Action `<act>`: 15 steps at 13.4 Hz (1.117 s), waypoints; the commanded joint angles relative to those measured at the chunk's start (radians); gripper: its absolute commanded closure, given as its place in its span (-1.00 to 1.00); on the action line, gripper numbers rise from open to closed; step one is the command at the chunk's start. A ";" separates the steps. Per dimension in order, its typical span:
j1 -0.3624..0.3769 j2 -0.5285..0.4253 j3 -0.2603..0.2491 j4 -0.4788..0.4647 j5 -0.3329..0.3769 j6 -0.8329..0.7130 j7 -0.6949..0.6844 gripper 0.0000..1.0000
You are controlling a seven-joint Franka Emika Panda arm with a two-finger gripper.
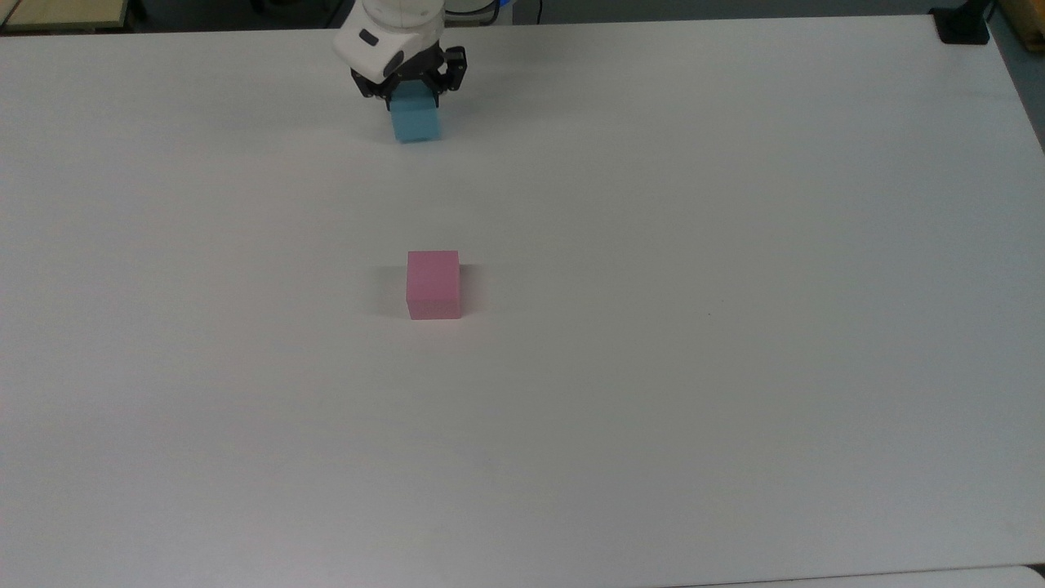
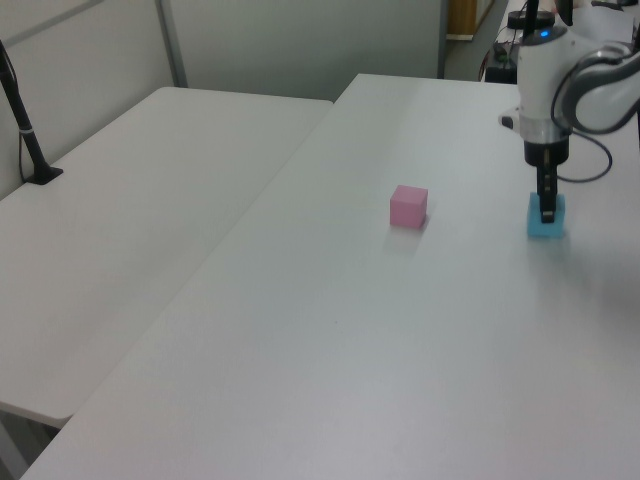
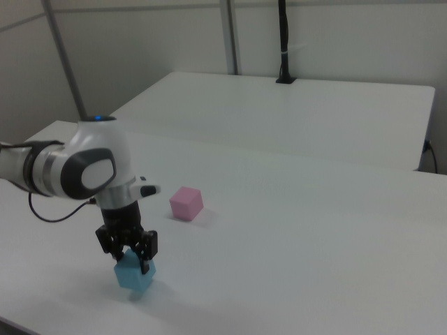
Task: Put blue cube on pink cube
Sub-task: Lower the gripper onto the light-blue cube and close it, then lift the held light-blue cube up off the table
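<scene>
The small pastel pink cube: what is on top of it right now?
Nothing: the small pastel pink cube has a bare top face. The light sky-blue cube sits apart, between the gripper's fingers. Its underside contact is hidden.

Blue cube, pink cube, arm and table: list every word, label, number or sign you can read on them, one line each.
None to be read.
Blue cube: plain faces, no marking.
Pink cube: plain faces, no marking.
Gripper and the white arm above it: no legible lettering; a small dark patch on the casing is too small to read.
Table: bare white surface, no print.
</scene>
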 commanded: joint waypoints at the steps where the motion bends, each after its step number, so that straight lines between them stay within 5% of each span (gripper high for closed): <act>1: -0.012 -0.035 -0.005 0.140 -0.009 -0.196 -0.039 0.34; 4: -0.003 -0.055 -0.004 0.279 -0.005 -0.395 -0.044 0.34; 7: 0.000 -0.062 -0.005 0.515 0.046 -0.664 -0.117 0.32; 12: 0.005 -0.033 0.003 0.671 0.086 -0.721 -0.111 0.29; 15: 0.002 0.084 0.004 0.793 0.109 -0.717 -0.104 0.29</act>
